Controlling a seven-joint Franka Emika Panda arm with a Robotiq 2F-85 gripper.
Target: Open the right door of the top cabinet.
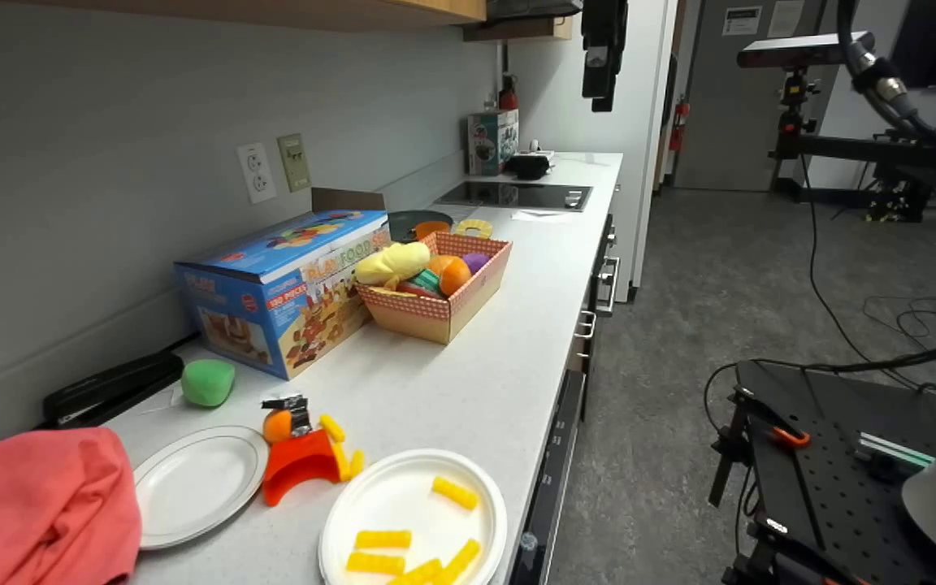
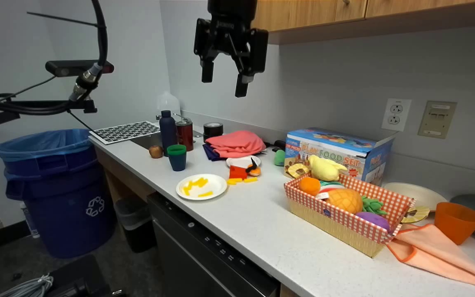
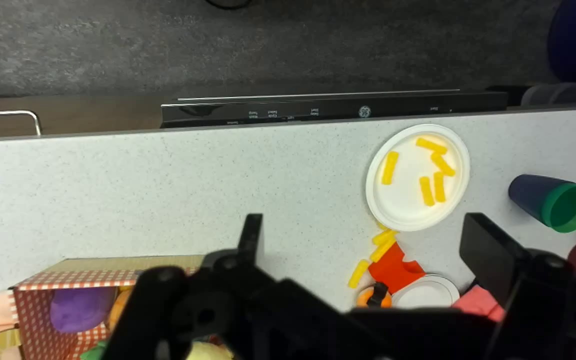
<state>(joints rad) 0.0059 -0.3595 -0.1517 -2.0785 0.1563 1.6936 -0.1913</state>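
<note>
Hand [image 2: 224, 83] stands wide, while the door seam [image 2: 365, 10] of the top cabinet [image 2: 336, 16] shows only in an exterior view.

Light tan wooden top cabinet [image 2: 361, 25], wall-mounted, visible doors [image 2: 316, 13] closed, upper part out of frame.

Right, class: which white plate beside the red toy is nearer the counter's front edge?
The plate bearing yellow sticks; the smaller plate, beside the pink cloth, lies farther back.

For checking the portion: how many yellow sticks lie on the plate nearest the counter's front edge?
5, in the wrist view: left stick, top stick, middle stick just below it, lower stick, and last stick to its right.
</note>
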